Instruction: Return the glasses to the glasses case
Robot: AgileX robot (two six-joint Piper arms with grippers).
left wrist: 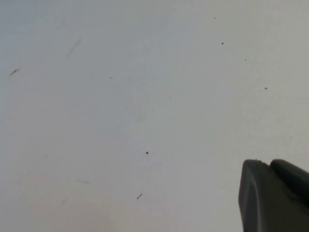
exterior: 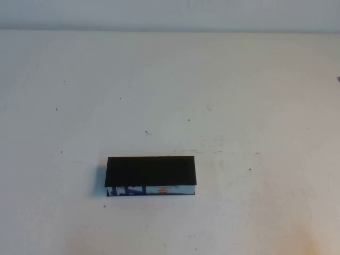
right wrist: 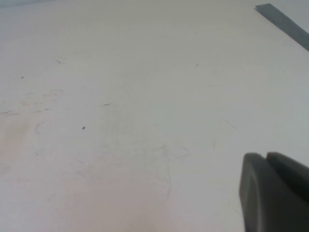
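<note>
Lying closed on the white table, our glasses case sits well apart from both grippers. Our left gripper and right gripper hover over bare tabletop; both jaws are closed.

Soft, even, slightly hazy light
</note>
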